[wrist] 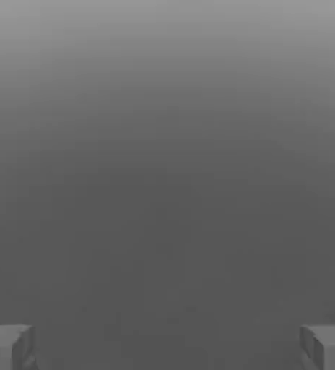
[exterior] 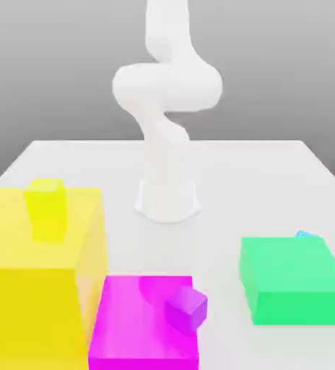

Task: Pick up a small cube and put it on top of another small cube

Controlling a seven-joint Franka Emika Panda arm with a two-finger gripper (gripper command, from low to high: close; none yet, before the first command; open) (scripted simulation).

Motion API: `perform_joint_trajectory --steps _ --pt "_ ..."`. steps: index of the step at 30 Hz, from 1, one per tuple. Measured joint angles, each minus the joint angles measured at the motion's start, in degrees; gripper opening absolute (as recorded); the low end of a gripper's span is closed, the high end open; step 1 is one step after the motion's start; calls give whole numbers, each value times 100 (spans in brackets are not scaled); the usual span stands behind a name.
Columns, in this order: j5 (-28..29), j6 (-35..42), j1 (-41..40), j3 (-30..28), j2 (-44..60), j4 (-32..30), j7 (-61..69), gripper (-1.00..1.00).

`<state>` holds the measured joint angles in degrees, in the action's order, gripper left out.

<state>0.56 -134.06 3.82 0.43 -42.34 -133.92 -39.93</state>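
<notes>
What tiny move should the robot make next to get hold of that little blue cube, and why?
Probably swing the open gripper over toward the small cyan cube, then lower it. The hand view shows the fingertips spread wide with nothing between them, so nothing is held yet. In the exterior view the cyan cube peeks out behind the big green block, on that view's right, so coming from above looks safest.

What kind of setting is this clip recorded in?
Most likely a simulated tabletop test scene, not a real room: a plain white table against a blank grey backdrop, a featureless white robot arm, and flat-coloured blocks such as the big yellow block and green block.
</notes>
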Motion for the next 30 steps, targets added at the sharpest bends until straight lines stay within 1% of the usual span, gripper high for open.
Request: perform_joint_trajectory --steps 17,24,30 --pt "212 -1562 2533 263 2402 -1465 4178 0" --pt "141 -2201 3411 527 3374 -2063 5993 0" --pt "72 -2748 4164 898 4206 -2575 7554 0"
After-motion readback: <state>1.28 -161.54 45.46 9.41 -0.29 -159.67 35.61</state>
